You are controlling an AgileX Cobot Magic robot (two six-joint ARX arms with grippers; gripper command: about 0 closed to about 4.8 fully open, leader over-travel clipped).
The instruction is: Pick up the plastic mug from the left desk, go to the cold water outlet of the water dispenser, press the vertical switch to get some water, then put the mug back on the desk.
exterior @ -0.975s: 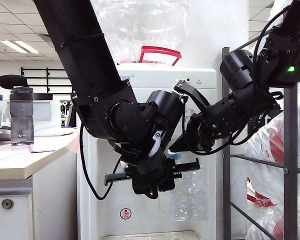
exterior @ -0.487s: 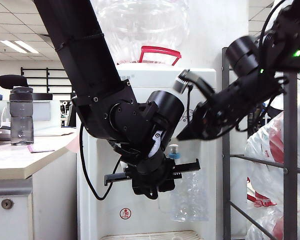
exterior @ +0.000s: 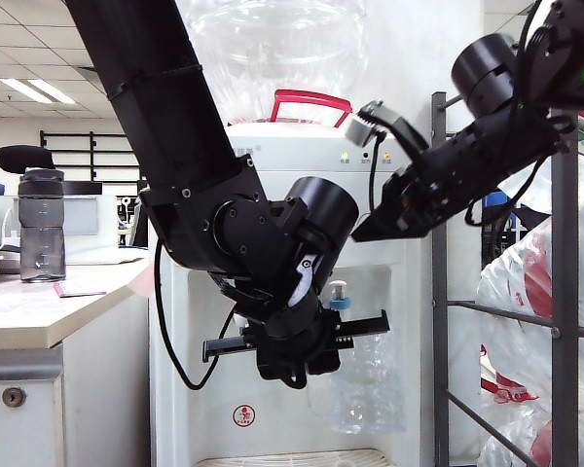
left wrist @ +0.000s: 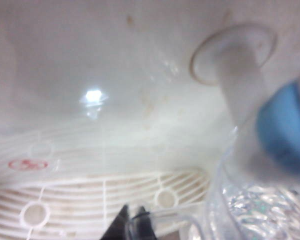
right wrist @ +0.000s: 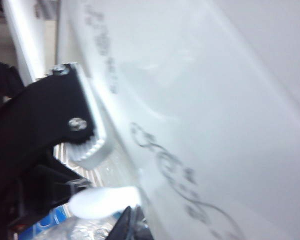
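The clear dimpled plastic mug (exterior: 370, 381) hangs under the cold water outlet (exterior: 339, 302), a white tap with a blue band, on the water dispenser (exterior: 302, 146). My left gripper (left wrist: 132, 226) is shut on the mug's clear handle; in the exterior view the left gripper (exterior: 297, 355) sits just left of the mug. The vertical switch (exterior: 338, 287) stands up from the tap, with nothing touching it. My right gripper (exterior: 362, 233) is shut and empty, above and right of the switch, close to the dispenser's front. In the right wrist view the white switch (right wrist: 105, 202) lies beside the right gripper (right wrist: 132, 226).
The left desk (exterior: 39, 311) stands at the left and carries a tall clear bottle (exterior: 42, 226) with a black lid. A metal rack (exterior: 565, 321) with bagged jugs stands right of the dispenser. The drip tray (left wrist: 90, 200) lies below the mug.
My right gripper has lifted up and to the right, away from the blue-banded tap. The left gripper and the mug have stayed put.
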